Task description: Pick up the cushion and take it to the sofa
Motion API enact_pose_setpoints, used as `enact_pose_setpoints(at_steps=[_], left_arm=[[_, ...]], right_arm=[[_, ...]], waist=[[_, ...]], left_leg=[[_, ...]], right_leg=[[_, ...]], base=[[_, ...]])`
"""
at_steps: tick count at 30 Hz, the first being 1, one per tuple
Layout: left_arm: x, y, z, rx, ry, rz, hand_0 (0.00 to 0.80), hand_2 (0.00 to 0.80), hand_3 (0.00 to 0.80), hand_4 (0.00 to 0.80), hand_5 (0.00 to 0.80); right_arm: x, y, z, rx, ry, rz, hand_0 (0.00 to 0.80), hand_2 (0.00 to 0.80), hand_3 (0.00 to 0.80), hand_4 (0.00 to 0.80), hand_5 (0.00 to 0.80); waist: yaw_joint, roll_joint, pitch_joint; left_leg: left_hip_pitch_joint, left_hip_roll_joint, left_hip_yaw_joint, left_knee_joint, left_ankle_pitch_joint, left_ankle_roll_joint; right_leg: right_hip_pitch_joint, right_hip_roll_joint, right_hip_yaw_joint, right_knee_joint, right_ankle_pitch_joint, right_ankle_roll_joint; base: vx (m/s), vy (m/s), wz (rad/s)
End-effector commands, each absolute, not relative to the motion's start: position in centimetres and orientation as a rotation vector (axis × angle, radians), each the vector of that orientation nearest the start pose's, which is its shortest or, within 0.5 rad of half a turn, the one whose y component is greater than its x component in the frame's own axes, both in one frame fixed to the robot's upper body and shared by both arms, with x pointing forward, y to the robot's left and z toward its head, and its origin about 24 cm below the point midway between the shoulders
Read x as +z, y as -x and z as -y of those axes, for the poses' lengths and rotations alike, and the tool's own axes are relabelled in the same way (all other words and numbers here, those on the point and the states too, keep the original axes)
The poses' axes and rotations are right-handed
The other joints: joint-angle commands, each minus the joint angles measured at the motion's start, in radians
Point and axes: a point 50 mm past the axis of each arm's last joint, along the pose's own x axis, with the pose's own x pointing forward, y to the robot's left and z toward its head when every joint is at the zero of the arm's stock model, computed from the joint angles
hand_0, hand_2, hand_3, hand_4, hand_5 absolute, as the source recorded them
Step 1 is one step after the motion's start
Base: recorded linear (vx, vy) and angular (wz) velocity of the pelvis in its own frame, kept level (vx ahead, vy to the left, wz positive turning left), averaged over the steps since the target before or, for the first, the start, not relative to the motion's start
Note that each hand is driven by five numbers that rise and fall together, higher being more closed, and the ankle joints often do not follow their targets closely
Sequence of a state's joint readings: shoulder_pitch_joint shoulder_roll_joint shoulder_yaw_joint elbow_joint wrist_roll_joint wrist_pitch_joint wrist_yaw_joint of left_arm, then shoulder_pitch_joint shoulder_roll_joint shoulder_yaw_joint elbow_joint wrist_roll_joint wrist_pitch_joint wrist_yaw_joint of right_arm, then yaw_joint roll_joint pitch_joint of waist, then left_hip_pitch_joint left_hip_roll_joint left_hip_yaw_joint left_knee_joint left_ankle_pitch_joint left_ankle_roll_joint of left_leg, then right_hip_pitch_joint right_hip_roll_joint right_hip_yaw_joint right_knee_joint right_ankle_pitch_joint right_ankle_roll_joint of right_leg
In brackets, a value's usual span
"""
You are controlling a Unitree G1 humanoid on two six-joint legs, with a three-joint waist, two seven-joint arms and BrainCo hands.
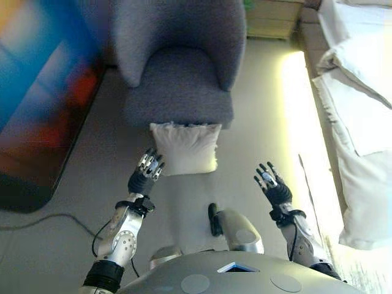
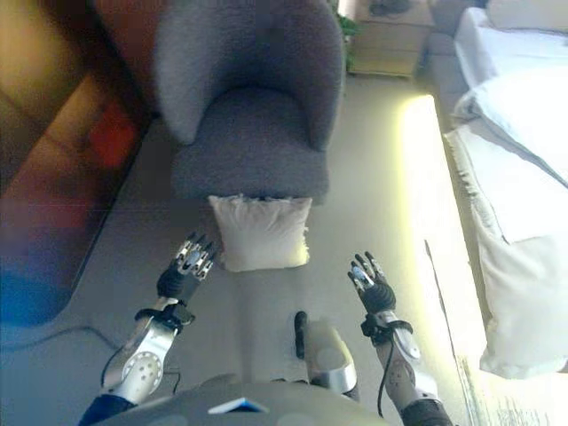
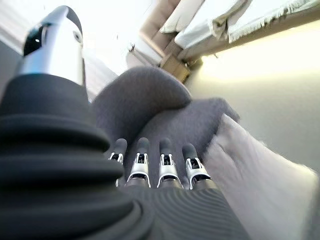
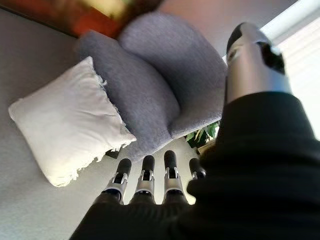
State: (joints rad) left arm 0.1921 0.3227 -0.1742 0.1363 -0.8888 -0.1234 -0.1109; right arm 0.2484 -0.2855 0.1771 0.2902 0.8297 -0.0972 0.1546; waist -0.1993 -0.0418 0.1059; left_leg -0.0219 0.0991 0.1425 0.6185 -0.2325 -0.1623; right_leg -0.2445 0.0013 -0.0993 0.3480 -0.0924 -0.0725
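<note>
Head eyes look down – wrist views share the armchair (image 1: 177,67).

No text, label, number or sign can be read anywhere in these views, neither on the cushion (image 1: 185,147) nor on the grey sofa (image 1: 179,67) behind it.

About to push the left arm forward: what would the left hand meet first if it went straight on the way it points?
Probably the grey upholstered armchair: the left hand, fingers straight, points at it, left of the white fringed cushion. Depth is unclear.
</note>
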Motion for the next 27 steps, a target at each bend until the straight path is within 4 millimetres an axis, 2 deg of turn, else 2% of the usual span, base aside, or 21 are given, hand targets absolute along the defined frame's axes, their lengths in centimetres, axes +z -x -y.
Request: enact_pose_setpoints(at_steps=[1,2,4,5,6,8,11,16,19,21,27], left_arm=[[1.1,-21.4,-18.8,-0.040,0.637,-0.069,0.000,0.000,0.000,0.000,0.000],[1.2,-21.6,-18.6,-0.048,0.636,-0.063,0.000,0.000,0.000,0.000,0.000],[1.2,-21.6,-18.7,-0.042,0.634,-0.058,0.000,0.000,0.000,0.000,0.000],[1.2,-21.7,-18.9,-0.039,0.638,-0.058,0.000,0.000,0.000,0.000,0.000],[1.3,-21.6,-19.0,-0.040,0.641,-0.056,0.000,0.000,0.000,0.000,0.000],[1.3,-21.2,-19.3,-0.037,0.639,-0.051,0.000,0.000,0.000,0.000,0.000],[1.2,-20.9,-19.1,-0.043,0.644,-0.046,0.000,0.000,0.000,0.000,0.000],[1.0,-20.8,-19.0,-0.040,0.643,-0.048,0.000,0.000,0.000,0.000,0.000],[0.9,-20.9,-19.2,-0.048,0.655,-0.051,0.000,0.000,0.000,0.000,0.000],[0.7,-20.7,-19.6,-0.041,0.644,-0.063,0.000,0.000,0.000,0.000,0.000],[0.5,-20.3,-20.5,-0.017,0.627,-0.081,0.000,0.000,0.000,0.000,0.000]], right_arm=[[-4.1,-19.1,18.7,0.089,-0.503,-0.296,0.000,0.000,0.000,0.000,0.000],[-4.0,-19.2,18.7,0.095,-0.510,-0.284,0.000,0.000,0.000,0.000,0.000],[-3.8,-19.4,18.7,0.092,-0.505,-0.279,0.000,0.000,0.000,0.000,0.000],[-3.7,-19.4,18.8,0.086,-0.504,-0.283,0.000,0.000,0.000,0.000,0.000],[-3.7,-19.3,18.8,0.079,-0.505,-0.286,0.000,0.000,0.000,0.000,0.000],[-3.7,-18.6,19.1,0.079,-0.515,-0.290,0.000,0.000,0.000,0.000,0.000],[-3.8,-18.0,19.6,0.076,-0.518,-0.296,0.000,0.000,0.000,0.000,0.000],[-4.0,-18.0,19.6,0.078,-0.539,-0.303,0.000,0.000,0.000,0.000,0.000],[-3.7,-18.1,18.8,0.105,-0.537,-0.279,0.000,0.000,0.000,0.000,0.000],[-3.4,-18.3,18.3,0.107,-0.546,-0.270,0.000,0.000,0.000,0.000,0.000],[-3.1,-18.8,17.5,0.121,-0.549,-0.269,0.000,0.000,0.000,0.000,0.000]], waist=[[0.020,-0.032,-0.028],[0.032,-0.041,-0.019],[0.056,-0.052,-0.004],[0.063,-0.052,0.001],[0.072,-0.049,0.007],[0.094,-0.042,0.013],[0.112,-0.028,0.008],[0.121,-0.009,0.007],[0.116,0.015,0.004],[0.118,0.022,0.006],[0.133,0.007,-0.001]], left_leg=[[-0.002,0.039,0.094,0.216,0.336,0.081],[-0.061,0.050,0.086,0.205,0.320,0.097],[-0.136,0.048,0.058,0.074,0.286,0.136],[-0.146,0.047,0.047,0.007,0.293,0.138],[-0.151,0.048,0.030,-0.090,0.310,0.134],[-0.156,0.064,-0.039,-0.337,0.345,0.110],[-0.148,0.096,-0.103,-0.539,0.375,0.076],[-0.134,0.114,-0.116,-0.609,0.393,0.059],[-0.140,0.079,-0.076,-0.592,0.366,0.070],[-0.138,0.065,-0.081,-0.573,0.344,0.077],[-0.147,-0.011,-0.073,-0.455,0.247,0.128]], right_leg=[[0.129,-0.008,0.023,-0.246,0.160,0.045],[0.152,-0.005,0.037,-0.250,0.149,0.041],[0.174,0.001,0.071,-0.243,0.123,0.047],[0.180,0.005,0.082,-0.235,0.108,0.052],[0.187,0.011,0.095,-0.228,0.093,0.058],[0.215,0.017,0.139,-0.227,0.064,0.083],[0.251,0.012,0.174,-0.237,0.040,0.105],[0.294,0.002,0.188,-0.228,-0.001,0.115],[0.297,-0.016,0.169,-0.184,-0.042,0.130],[0.276,-0.030,0.163,-0.138,-0.061,0.135],[0.268,-0.086,0.164,-0.064,-0.027,0.171]], base=[[0.308,-0.033,-0.44],[0.323,0.019,-0.41],[0.249,0.113,-0.25],[0.241,0.159,-0.47],[0.263,0.190,-0.54],[0.317,0.203,-0.41],[0.304,0.130,-0.42],[0.272,0.110,-0.39],[0.295,0.195,-0.38],[0.265,0.212,-0.12],[0.286,0.159,-0.12]])
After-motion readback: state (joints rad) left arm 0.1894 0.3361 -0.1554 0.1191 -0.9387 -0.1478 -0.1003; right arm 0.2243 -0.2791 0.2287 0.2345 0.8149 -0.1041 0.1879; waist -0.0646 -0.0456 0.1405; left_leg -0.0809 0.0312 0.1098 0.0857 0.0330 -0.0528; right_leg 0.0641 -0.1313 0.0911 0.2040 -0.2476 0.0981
